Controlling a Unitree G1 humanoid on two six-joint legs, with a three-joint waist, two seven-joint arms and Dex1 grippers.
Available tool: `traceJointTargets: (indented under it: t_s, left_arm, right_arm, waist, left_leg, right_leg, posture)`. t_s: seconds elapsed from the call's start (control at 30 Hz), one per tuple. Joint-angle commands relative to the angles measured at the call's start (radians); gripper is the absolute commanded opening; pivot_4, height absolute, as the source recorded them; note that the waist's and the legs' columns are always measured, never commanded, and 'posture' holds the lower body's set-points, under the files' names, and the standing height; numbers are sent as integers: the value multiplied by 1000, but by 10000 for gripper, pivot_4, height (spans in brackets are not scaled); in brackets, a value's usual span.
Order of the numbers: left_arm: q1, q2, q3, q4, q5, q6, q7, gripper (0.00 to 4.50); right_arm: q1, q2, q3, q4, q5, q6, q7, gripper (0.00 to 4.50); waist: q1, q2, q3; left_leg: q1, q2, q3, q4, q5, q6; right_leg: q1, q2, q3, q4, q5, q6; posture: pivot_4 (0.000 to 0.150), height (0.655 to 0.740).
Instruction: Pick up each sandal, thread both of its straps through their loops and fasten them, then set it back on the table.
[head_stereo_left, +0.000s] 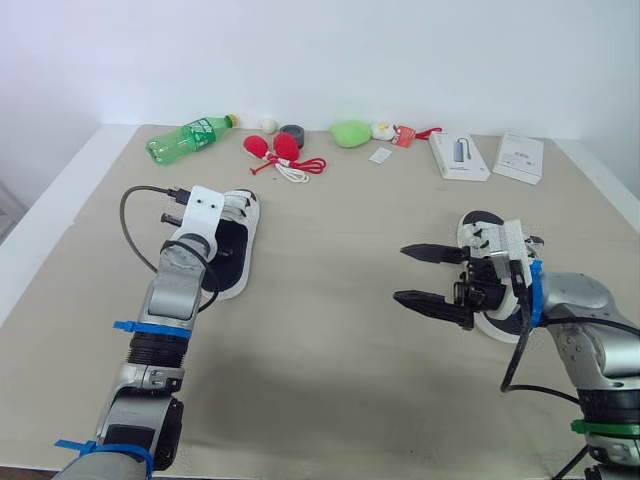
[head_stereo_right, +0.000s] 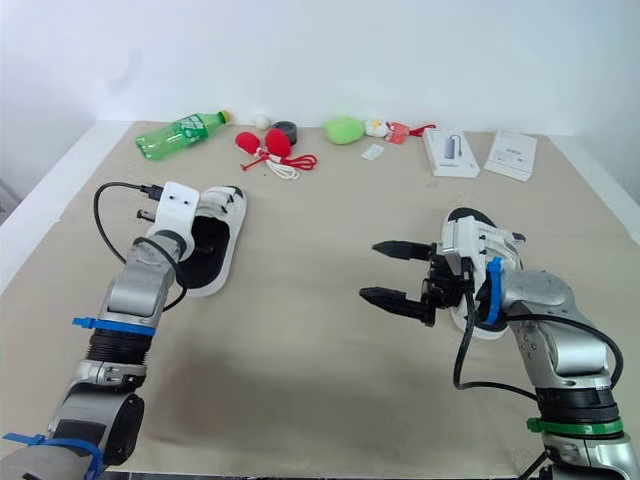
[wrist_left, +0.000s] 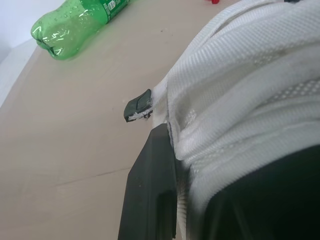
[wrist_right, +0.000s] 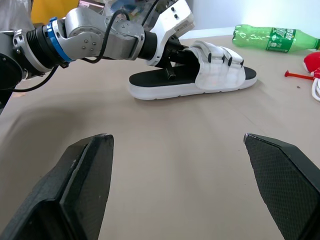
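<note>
At ten o'clock on the table (head_stereo_left: 330, 340), the left gripper (wrist_right: 176, 56) noses into the left sandal (head_stereo_left: 238, 245) at its straps, its hold untellable; better lift it sole-level toward the released right gripper (head_stereo_left: 400, 273), poised by the three-o'clock sandal (head_stereo_left: 478, 220).

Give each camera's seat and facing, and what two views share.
Eye views: head, facing forward and down over the table, left sandal, right sandal; both arms show.
Right wrist view: right wrist, facing across to the left sandal and left gripper; the open right gripper shows.
Left wrist view: left wrist, close against the left sandal's straps, green bottle beyond; left gripper partly shows.
Shared: right wrist and eye views both show left sandal and green bottle.
</note>
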Motion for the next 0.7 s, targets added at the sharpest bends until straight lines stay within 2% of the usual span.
traceJointTargets:
  t_s: [0.03, 0.1, 0.13, 0.17, 0.2, 0.23, 0.27, 0.43, 0.53, 0.7]
  left_arm:
    - [1, 19, -19, -65, -10, -27, -48, 12163]
    - [2, 23, -15, -68, -41, -30, -96, 21448]
    - [2, 26, -5, -72, -59, -30, -116, 28328]
    - [2, 28, 2, -74, -71, -30, -128, 31163]
    - [2, 32, 4, -77, -80, -32, -141, 37565]
    - [1, 37, 3, -79, -85, -37, -150, 40183]
    - [6, 41, 0, -110, -113, -38, -192, 44653]
    - [108, 123, -15, -329, -257, -86, -439, 44653]
    - [232, 218, -27, -423, -362, -178, -660, 44653]
    - [294, 333, -46, -384, -420, -333, -882, 44653]
  right_arm:
    - [-22, -2, -9, 1, -7, -26, 8, 45000]
    - [-24, -1, -9, 6, -8, -28, 9, 45000]
    - [-24, 4, -15, 9, -3, -21, 0, 45000]
    - [-25, 7, -19, 11, 2, -16, -6, 45000]
    - [-23, 9, -21, 12, 4, -13, -9, 45000]
    - [-22, 9, -21, 12, 4, -13, -8, 45000]
    - [-18, 7, -20, 11, 2, -15, -3, 45000]
    - [3, 1, -35, -8, 25, 14, -3, 45000]
    - [37, -19, -35, -29, 24, 13, 22, 45000]
    - [57, -44, -18, -25, 1, -16, 61, 45000]
  waist:
    - [0, 0, 0]
    - [0, 0, 0]
    - [0, 0, 0]
    - [0, 0, 0]
    - [0, 0, 0]
    - [0, 0, 0]
    - [0, 0, 0]
    - [0, 0, 0]
    - [-1, 1, -1]
    - [0, 1, -1]
  left_leg:
    - [0, 0, 0, 0, 0, 0]
    - [0, 0, 0, 0, 0, 0]
    - [0, 0, 0, 0, 0, 0]
    - [0, 0, 0, 0, 0, 0]
    - [0, 0, 0, 0, 0, 0]
    - [0, 0, 0, 0, 0, 0]
    - [0, 0, 0, 0, 0, 0]
    - [0, 1, 0, -1, 0, 0]
    - [0, 1, 1, -1, 0, 0]
    - [2, 3, 1, -2, 1, 0]
  right_leg:
    - [0, 0, 0, 0, 0, 0]
    - [0, 0, 0, 0, 1, -2]
    - [0, 0, 0, 0, 1, -3]
    - [0, 0, 0, 0, 1, -3]
    - [0, 0, 0, 0, 1, -3]
    - [0, 0, 0, 0, 1, -3]
    - [0, 0, 0, 0, 1, -3]
    - [0, 0, 1, 0, 1, -3]
    - [0, 0, 1, 0, 1, -3]
    - [0, 0, 0, 0, 0, -6]
  posture:
    - [1500, 7400]
    - [1500, 7400]
    - [1500, 7400]
    - [1500, 7400]
    - [1500, 7400]
    - [1500, 7400]
    - [1500, 7400]
    - [1500, 7400]
    - [1500, 7400]
    - [1500, 7400]
